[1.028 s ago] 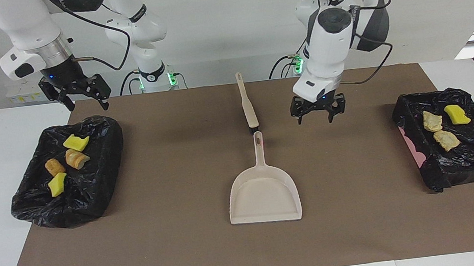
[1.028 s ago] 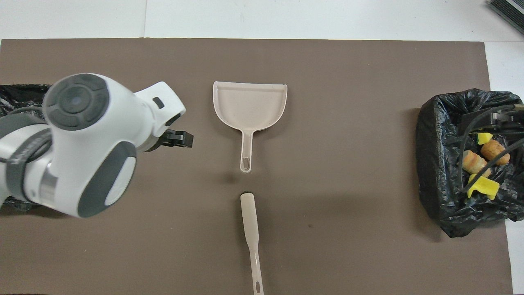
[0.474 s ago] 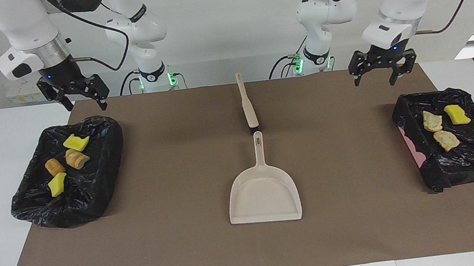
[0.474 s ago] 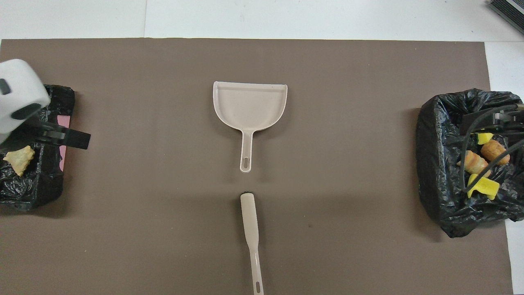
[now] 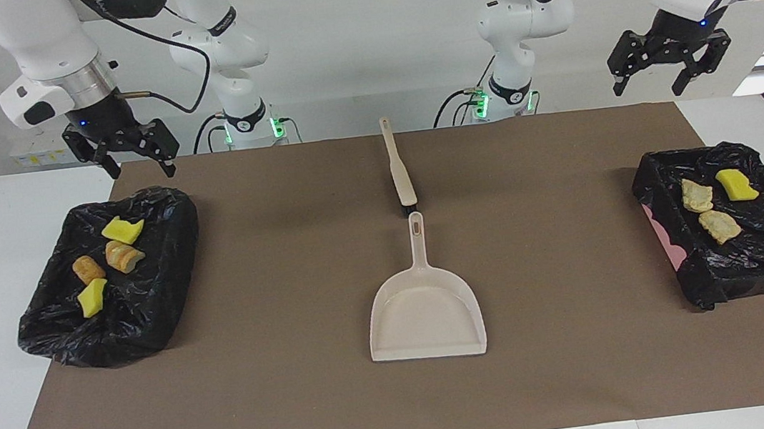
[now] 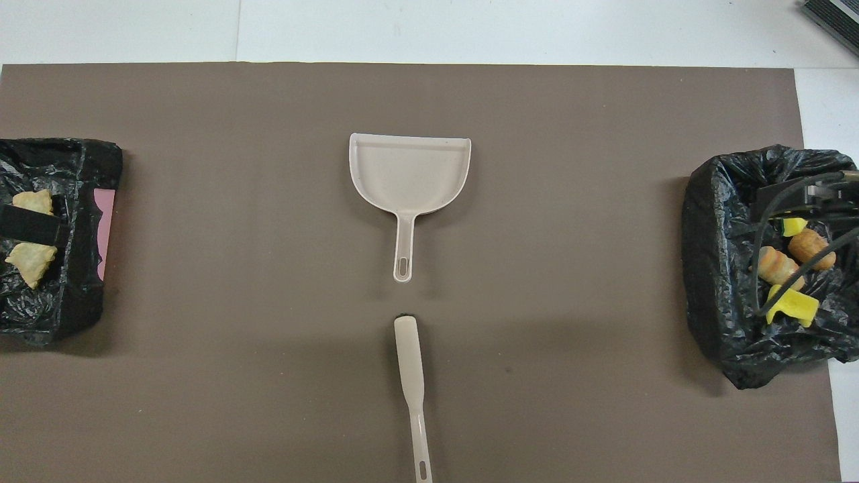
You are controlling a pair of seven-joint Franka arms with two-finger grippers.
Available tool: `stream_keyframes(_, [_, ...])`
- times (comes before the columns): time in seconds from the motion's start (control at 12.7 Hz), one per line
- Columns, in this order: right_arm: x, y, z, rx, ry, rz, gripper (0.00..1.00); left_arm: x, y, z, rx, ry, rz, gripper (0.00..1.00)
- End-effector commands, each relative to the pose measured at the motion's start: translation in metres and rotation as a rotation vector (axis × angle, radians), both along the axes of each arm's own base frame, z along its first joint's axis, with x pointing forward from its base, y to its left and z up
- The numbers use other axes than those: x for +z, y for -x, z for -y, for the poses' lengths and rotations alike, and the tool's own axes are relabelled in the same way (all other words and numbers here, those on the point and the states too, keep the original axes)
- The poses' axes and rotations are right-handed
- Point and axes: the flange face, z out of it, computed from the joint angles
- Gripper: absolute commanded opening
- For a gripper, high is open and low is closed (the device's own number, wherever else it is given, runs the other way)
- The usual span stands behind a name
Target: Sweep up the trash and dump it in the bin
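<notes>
At the two short ends of the desk sit two black-lined bins, and all the trash lies inside them. Four pieces point(image 5: 124, 256) rest in the bin point(image 5: 149, 320) at the right arm's end. Three pieces point(image 5: 718, 225) rest in the bin point(image 5: 755, 265) at the left arm's end. No lump shows on the brown mat point(image 5: 288, 398) between them.

The right gripper point(image 5: 140, 163) hangs with its fingers spread and empty, in the overhead view over the part of its bin farther from the robots' edge. The left gripper point(image 5: 654, 75) is raised high, also spread and empty. In the overhead view it covers part of the bin at its own end.

At the middle of the desk the brush point(image 5: 401, 176) lies with its long axis running from the robots' edge toward the centre. The dustpan point(image 5: 426, 317) lies just past its bristle end, apart from it, with its handle in line with the brush and its mouth toward the edge away from the robots. Both tools are well apart from either gripper and about equally placed between the two arms.

The sweeping looks finished, with nothing left for either arm to fetch.
</notes>
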Motion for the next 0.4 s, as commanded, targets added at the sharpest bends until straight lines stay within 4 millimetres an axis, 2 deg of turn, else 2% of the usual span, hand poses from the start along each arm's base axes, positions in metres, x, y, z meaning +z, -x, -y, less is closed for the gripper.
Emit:
stream_keyframes(0.0, [0.001, 0.0074, -0.0018, -0.014, -0.016, 0.001, 1.0, -0.0003, 0.0089, -0.0072, 0.015, 0.01, -0.032, 1.0])
stream_keyframes(0.32, [0.001, 0.0074, -0.0013, -0.014, -0.012, 0.001, 1.0, -0.0019, 0.0114, -0.0031, 0.014, 0.005, -0.037, 1.0])
